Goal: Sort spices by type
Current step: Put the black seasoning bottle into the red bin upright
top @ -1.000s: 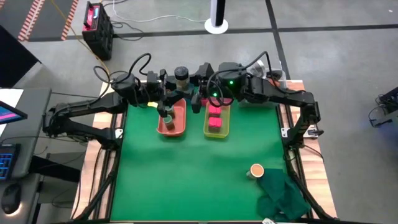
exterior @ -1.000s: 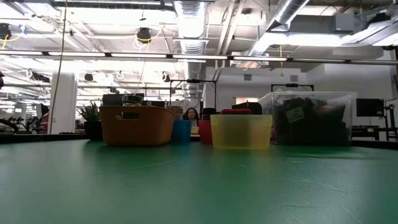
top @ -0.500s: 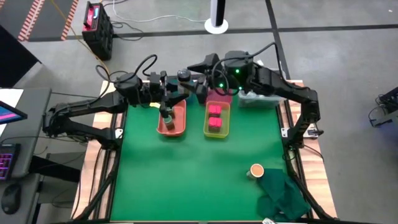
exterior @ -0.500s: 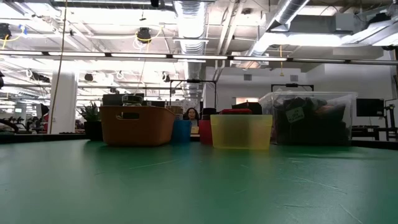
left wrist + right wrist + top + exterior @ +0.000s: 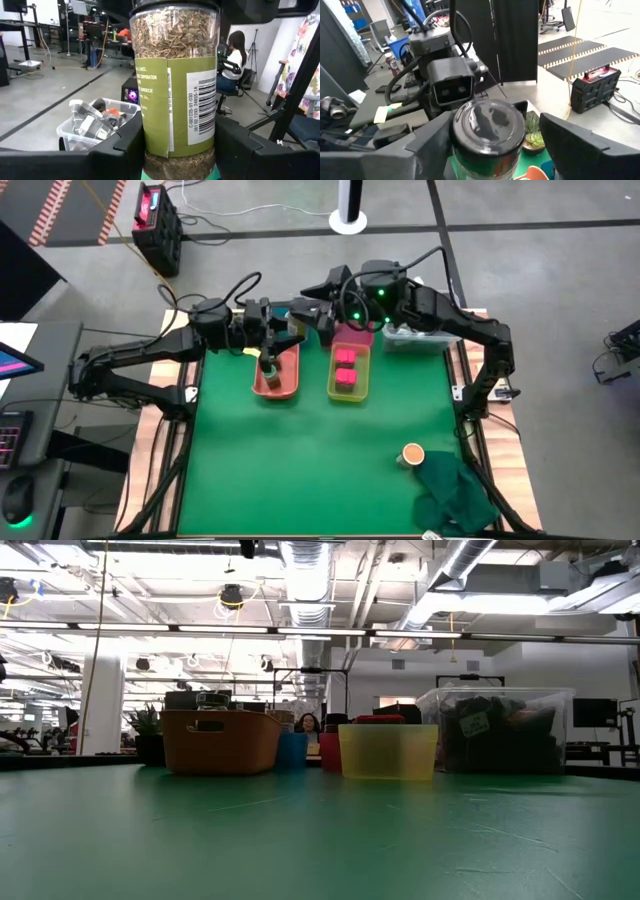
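My left gripper (image 5: 286, 329) is shut on a clear jar of dried herbs (image 5: 175, 80) with a green label and a dark lid, at the far edge between the brown tray (image 5: 290, 385) and a blue container (image 5: 292, 751). My right gripper (image 5: 304, 311) is open, its fingers on either side of the jar's dark lid (image 5: 489, 122); I cannot tell whether they touch it. A green-topped jar (image 5: 268, 363) stands in the brown tray. Two pink boxes (image 5: 345, 367) lie in the yellow tray (image 5: 364, 375). A tan-topped jar (image 5: 412, 454) stands on the mat. My left gripper pinches the herb jar's lower body (image 5: 150, 150) between its two fingers (image 5: 127, 150), one on each side. The fingers come level from the table's left. The jar stands upright in the hold; what lies under its base is hidden.
A clear box of clutter (image 5: 412, 335) sits at the far right and shows behind the yellow tray in the low view (image 5: 495, 730). A crumpled green cloth (image 5: 455, 495) lies at the near right corner. A person (image 5: 235, 55) sits in the room beyond.
My right gripper has moved slightly toward the far side and now stands over the jar in my left gripper, covering its top in the high view. The trays and the other jars have stayed put.
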Available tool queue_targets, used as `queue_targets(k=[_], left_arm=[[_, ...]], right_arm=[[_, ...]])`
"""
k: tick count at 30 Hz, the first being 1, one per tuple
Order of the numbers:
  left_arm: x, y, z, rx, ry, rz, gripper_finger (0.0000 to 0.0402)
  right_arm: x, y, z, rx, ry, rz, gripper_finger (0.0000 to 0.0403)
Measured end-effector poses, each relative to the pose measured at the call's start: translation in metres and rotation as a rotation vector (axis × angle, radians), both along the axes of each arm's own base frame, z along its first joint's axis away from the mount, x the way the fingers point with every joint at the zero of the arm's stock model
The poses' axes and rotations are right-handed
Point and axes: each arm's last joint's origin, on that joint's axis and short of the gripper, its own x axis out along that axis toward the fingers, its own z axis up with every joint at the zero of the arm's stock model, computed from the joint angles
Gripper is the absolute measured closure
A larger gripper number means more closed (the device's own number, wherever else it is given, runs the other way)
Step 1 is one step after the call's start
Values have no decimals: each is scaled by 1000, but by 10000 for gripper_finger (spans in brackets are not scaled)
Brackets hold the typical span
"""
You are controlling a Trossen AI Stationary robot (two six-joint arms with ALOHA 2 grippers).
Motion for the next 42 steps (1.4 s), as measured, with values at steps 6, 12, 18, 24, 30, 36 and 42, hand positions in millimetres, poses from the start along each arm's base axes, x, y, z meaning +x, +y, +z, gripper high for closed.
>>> queue_targets(k=[6, 12, 18, 24, 30, 36, 42], left_arm=[[0, 0, 0, 7, -3, 2, 224], [0, 0, 0, 24, -1, 6, 224], [1, -3, -1, 61, 22, 12, 189], [1, -2, -5, 53, 64, 86, 96], [-18, -4, 0, 46, 92, 189, 69], [-49, -7, 5, 4, 152, 345, 74], [-58, -10, -6, -118, 254, 350, 74]], right_arm=[[0, 1, -1, 7, 5, 30, 126], [0, 1, 0, 9, 2, 37, 175], [0, 1, -1, 3, 8, 38, 180], [1, 1, -1, 9, 6, 24, 175], [-1, 1, -10, 40, 92, 20, 175], [-12, -18, -34, 60, 343, -123, 175], [-21, -54, -75, 79, 587, -311, 174]])
